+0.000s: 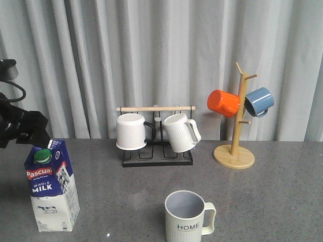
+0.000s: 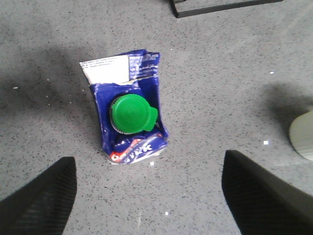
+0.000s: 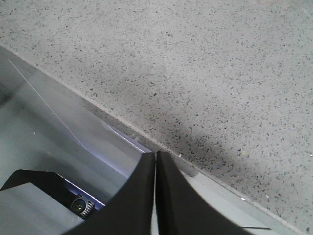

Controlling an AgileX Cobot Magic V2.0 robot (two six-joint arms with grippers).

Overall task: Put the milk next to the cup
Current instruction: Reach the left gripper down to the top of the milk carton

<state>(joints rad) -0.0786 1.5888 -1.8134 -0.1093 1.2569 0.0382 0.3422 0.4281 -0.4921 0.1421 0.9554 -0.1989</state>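
Note:
The milk [image 1: 52, 186] is a tall blue-and-white carton with a green cap. It stands upright at the front left of the grey table. My left gripper [image 1: 35, 135] hangs just above and behind its top, open and empty. In the left wrist view the milk [image 2: 128, 113] is seen from above, beyond the gap of the wide-open gripper [image 2: 148, 161]. The cup [image 1: 186, 218], a cream ribbed mug lettered "HOME", stands at the front centre, well to the right of the carton; part of its side shows in the left wrist view [image 2: 303, 139]. My right gripper [image 3: 155, 155] is shut and empty over the table's edge; the front view does not show it.
A black rack [image 1: 157, 151] with a wooden bar holds a white black-handled mug [image 1: 131, 131] and a white ribbed mug [image 1: 180, 132] at the back centre. A wooden mug tree [image 1: 236, 136] with an orange mug [image 1: 223, 103] and a blue mug [image 1: 259, 101] stands back right.

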